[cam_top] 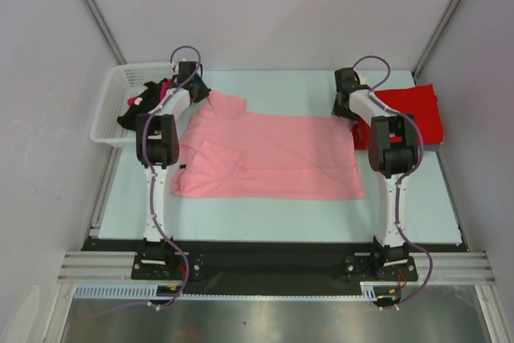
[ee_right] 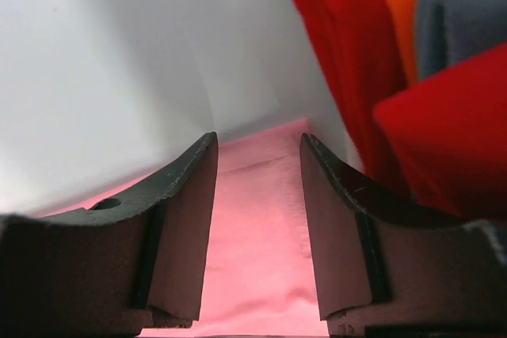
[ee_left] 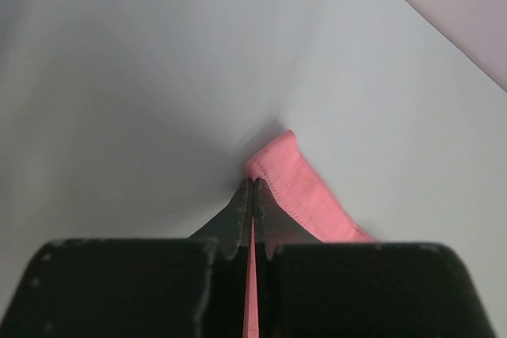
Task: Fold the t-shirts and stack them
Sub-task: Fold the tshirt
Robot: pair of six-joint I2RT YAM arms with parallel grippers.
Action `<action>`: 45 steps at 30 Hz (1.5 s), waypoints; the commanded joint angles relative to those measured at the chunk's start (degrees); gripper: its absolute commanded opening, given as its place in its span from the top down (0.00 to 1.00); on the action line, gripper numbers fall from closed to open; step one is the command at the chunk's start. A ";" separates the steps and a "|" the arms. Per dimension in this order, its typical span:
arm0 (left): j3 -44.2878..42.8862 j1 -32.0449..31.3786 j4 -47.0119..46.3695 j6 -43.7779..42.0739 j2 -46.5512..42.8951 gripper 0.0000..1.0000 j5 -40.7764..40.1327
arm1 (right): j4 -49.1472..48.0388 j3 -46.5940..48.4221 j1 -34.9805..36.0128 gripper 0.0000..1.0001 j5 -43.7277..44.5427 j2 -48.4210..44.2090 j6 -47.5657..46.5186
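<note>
A salmon pink t-shirt (cam_top: 273,158) lies spread across the middle of the pale table. My left gripper (cam_top: 198,88) is at its far left corner, shut on the shirt's hem (ee_left: 297,184); pink cloth shows between the closed fingertips (ee_left: 238,211). My right gripper (cam_top: 347,112) is at the shirt's far right corner, jaws open, with pink cloth (ee_right: 257,227) lying between and under the fingers (ee_right: 186,219). Folded red t-shirts (cam_top: 414,110) sit stacked at the right, just beside the right gripper, and show in the right wrist view (ee_right: 348,53).
A white lattice basket (cam_top: 112,106) stands at the far left with dark and red cloth (cam_top: 144,102) in it. Grey and orange cloth (ee_right: 451,13) shows in the pile by the red shirts. Walls enclose the table on three sides.
</note>
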State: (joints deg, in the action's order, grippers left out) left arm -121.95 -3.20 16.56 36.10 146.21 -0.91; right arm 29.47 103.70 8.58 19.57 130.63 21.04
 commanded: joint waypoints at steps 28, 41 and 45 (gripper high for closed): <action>6.55 -1.72 -1.26 -4.63 -11.12 1.00 -7.09 | 3.14 6.61 1.97 1.00 4.07 2.80 -0.82; 13.76 -2.42 -4.78 -5.77 -19.21 1.00 -7.27 | 2.52 0.72 2.85 0.98 4.77 -5.38 -0.65; 14.55 -2.51 -4.87 -4.99 -19.82 1.00 -7.27 | 2.34 -0.08 2.50 0.96 7.14 -6.17 -0.56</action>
State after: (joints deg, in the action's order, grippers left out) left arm -108.40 -5.52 13.98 31.92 130.17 -7.03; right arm 32.47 103.98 11.29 23.73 128.44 20.49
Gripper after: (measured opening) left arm 0.006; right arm 0.040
